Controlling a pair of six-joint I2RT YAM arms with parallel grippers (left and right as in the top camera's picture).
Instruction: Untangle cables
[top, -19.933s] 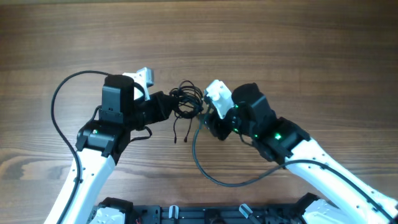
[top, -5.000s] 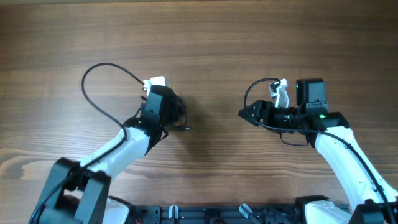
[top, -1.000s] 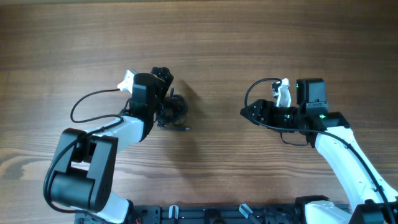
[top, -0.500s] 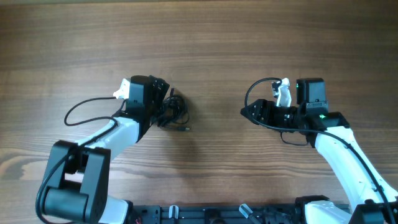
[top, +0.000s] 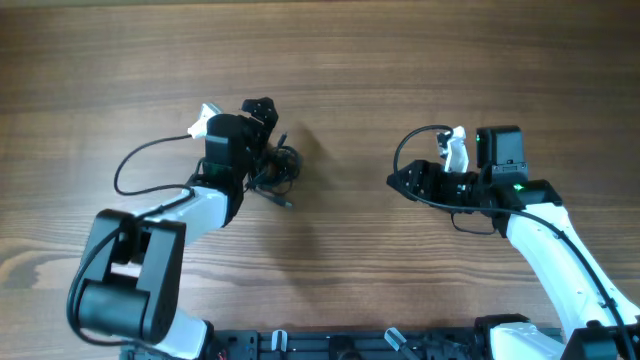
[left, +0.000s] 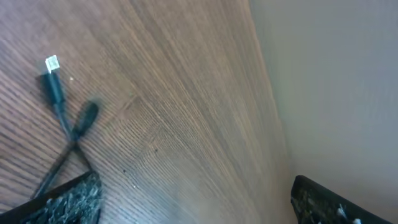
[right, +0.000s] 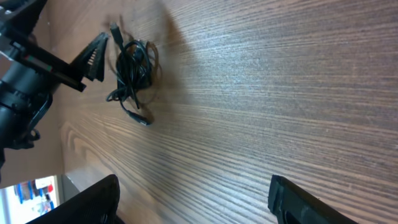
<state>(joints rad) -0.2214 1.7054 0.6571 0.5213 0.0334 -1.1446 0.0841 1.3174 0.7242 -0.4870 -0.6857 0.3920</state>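
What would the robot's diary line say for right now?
cables: one bunched knot | left gripper: open, empty, beside cables | right gripper: open, empty, away from cables

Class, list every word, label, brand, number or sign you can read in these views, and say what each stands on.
None can be read.
The pale plug end of the cables shows tiny marks, too small to read.
Blue shapes in the right wrist view's corner are too blurred to read.
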